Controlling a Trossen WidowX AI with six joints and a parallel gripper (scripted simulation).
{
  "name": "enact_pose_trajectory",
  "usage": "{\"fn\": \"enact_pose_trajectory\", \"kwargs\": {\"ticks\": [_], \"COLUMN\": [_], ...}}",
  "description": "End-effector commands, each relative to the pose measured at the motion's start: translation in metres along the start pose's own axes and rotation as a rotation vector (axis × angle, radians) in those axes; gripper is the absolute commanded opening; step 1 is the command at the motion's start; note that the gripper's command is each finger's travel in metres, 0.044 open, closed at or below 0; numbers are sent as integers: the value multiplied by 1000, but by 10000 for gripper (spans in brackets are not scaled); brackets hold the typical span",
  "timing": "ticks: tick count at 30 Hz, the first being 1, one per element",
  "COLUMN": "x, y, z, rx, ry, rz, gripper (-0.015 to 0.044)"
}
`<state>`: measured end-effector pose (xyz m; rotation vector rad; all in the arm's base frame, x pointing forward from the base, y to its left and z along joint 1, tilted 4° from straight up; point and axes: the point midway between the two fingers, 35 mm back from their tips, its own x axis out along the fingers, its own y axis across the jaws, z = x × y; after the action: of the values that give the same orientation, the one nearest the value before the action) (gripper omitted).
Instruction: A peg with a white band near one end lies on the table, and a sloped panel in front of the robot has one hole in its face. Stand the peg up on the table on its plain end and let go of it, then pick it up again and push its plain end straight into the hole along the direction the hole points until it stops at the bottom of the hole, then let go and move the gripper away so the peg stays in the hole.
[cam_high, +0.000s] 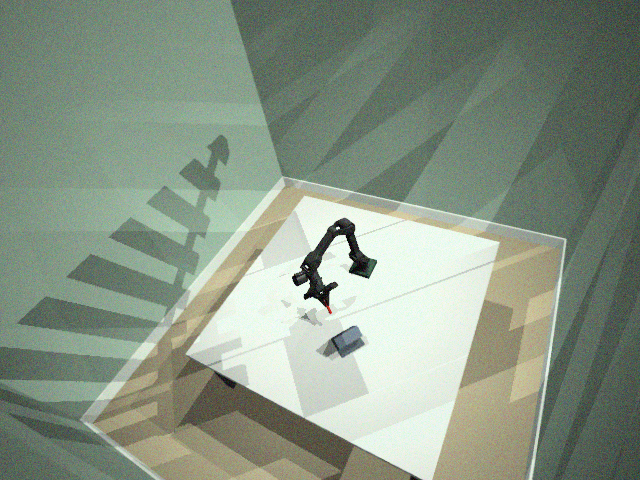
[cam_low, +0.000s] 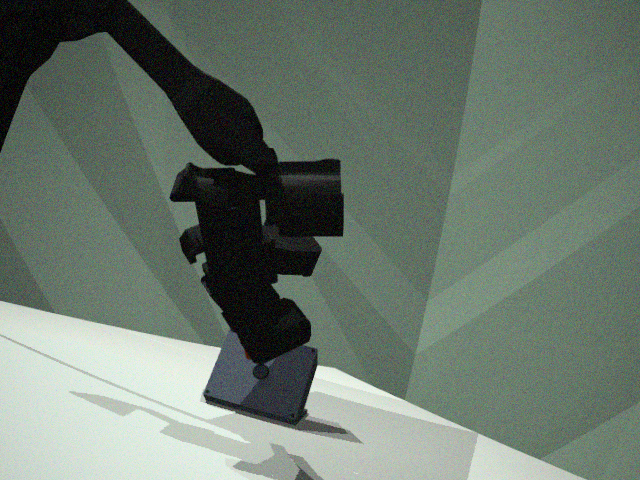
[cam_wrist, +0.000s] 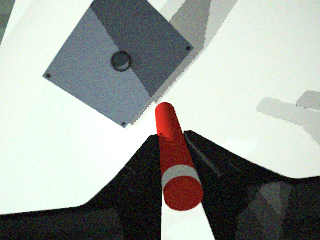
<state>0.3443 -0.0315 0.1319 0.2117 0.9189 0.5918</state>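
Observation:
My gripper (cam_high: 326, 304) (cam_wrist: 171, 140) is shut on the red peg (cam_high: 329, 310) (cam_wrist: 167, 119) and holds it above the table (cam_high: 413, 320) (cam_low: 46, 403). In the wrist view the white-banded end is nearer the camera, and the plain end points away past the fingertips. The blue-grey sloped panel (cam_high: 347, 339) (cam_low: 231, 374) (cam_wrist: 82, 62) stands beyond the plain end. Its round hole (cam_low: 261, 370) (cam_wrist: 121, 61) shows up and left of the plain end in the wrist view. The peg is apart from the hole. In the exterior view the gripper covers nearly all of the peg and part of the panel.
The arm's green base (cam_high: 363, 267) stands on the table behind the gripper. Small dark dots mark the panel's corners. Shadows of the arm and panel fall on the table. A pale low wall (cam_high: 423, 211) runs around the floor beyond the table.

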Motion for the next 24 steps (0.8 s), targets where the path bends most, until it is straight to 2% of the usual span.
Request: {"fn": "enact_pose_trajectory", "kwargs": {"ticks": [1,24], "x": [6,39], "y": [4,15], "z": [3,12], "rx": [17,32], "ry": [-19,-55], "rz": [40,97], "gripper": [0,0]}}
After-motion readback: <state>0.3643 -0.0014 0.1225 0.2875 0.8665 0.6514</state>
